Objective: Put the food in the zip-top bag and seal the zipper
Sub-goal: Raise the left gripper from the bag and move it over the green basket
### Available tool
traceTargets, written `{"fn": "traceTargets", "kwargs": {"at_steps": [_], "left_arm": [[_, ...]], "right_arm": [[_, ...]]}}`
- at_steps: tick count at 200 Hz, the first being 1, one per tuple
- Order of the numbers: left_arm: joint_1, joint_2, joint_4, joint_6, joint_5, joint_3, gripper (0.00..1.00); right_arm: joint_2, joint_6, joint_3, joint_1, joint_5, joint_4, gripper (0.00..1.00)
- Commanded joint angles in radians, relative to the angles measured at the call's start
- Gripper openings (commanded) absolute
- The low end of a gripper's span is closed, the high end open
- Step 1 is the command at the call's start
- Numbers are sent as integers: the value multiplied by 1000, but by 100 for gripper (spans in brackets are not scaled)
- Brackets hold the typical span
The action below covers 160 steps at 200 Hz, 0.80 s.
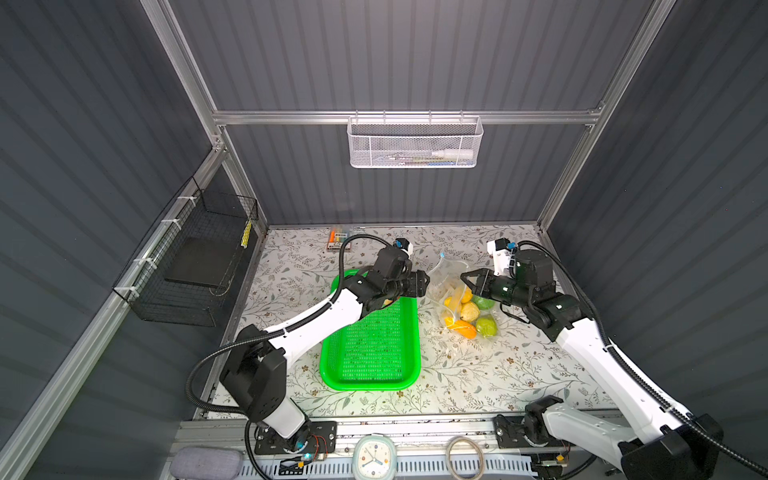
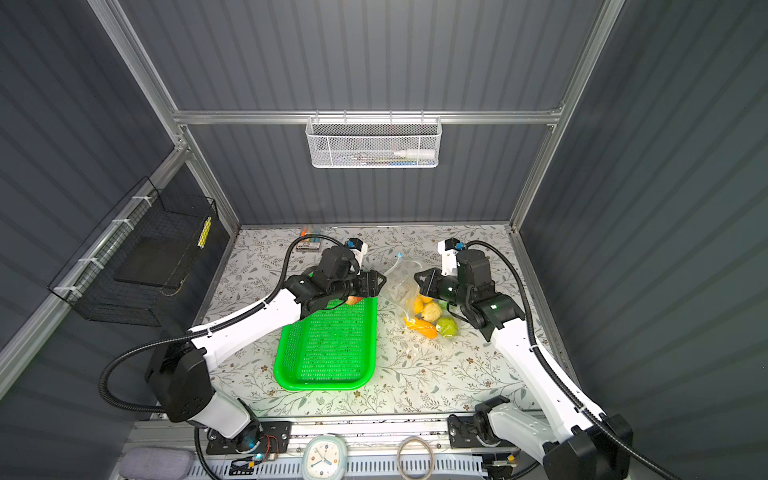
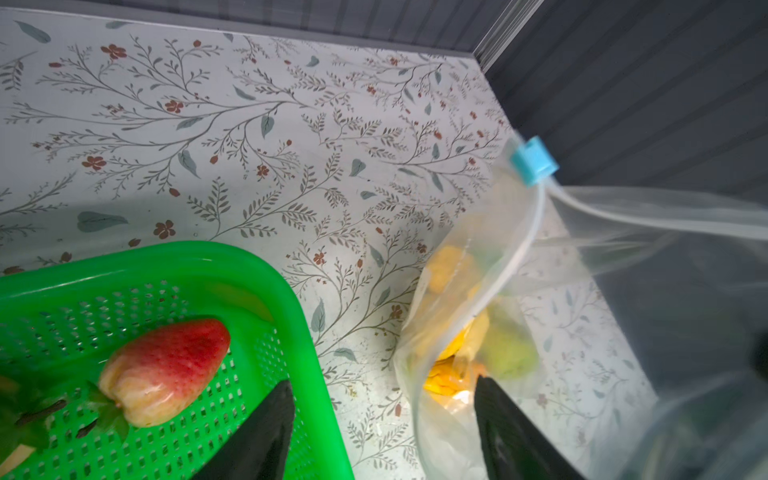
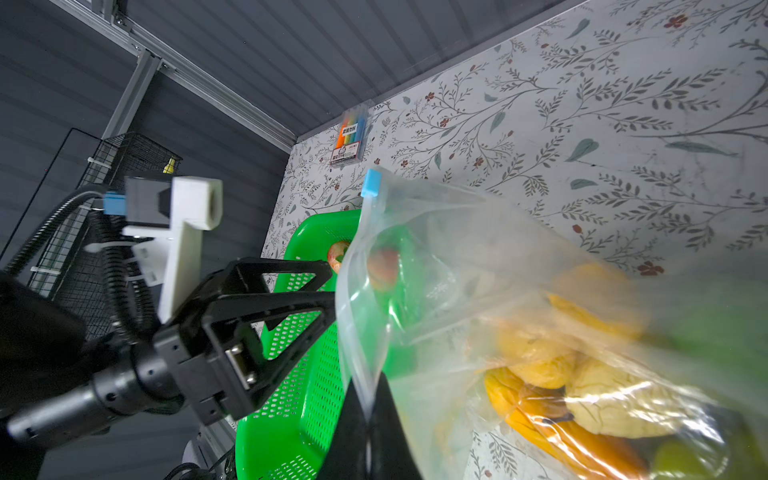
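Left wrist: left gripper [image 3: 384, 380] is gaping, empty; I'm aiming at the free edge of the bag's mouth. My right gripper [image 4: 365, 390] is pinching the zip-top bag [image 4: 457, 249].

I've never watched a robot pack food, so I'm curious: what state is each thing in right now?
zip-top bag, mouth open, yellow, orange and green food inside
zipper slider, at one end, unsealed
green tray, holds a red strawberry
left pincer, open, empty
right pincer, shut on the bag's edge
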Motion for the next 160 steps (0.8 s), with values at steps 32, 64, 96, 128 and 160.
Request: {"fn": "traceTargets", "kwargs": {"at_steps": [32,64,96,128,160], "left_arm": [[11,88,42,22,121,66,30],[11,85,62,13,196,86,0],[10,34,79,-25,219,93,0],[1,-24,127,-57,223,115,0],[-13,-45,157,-77,229,135,0]], "right_arm": [[-5,-24,26,-1,13,-20,0],[9,-54,50,-5,79,-77,0],[21,-136,135,-21,164,-213,0],[1,-185,239,-79,148,-259,0],[-17,-230,324,-112,147,-295,0]]}}
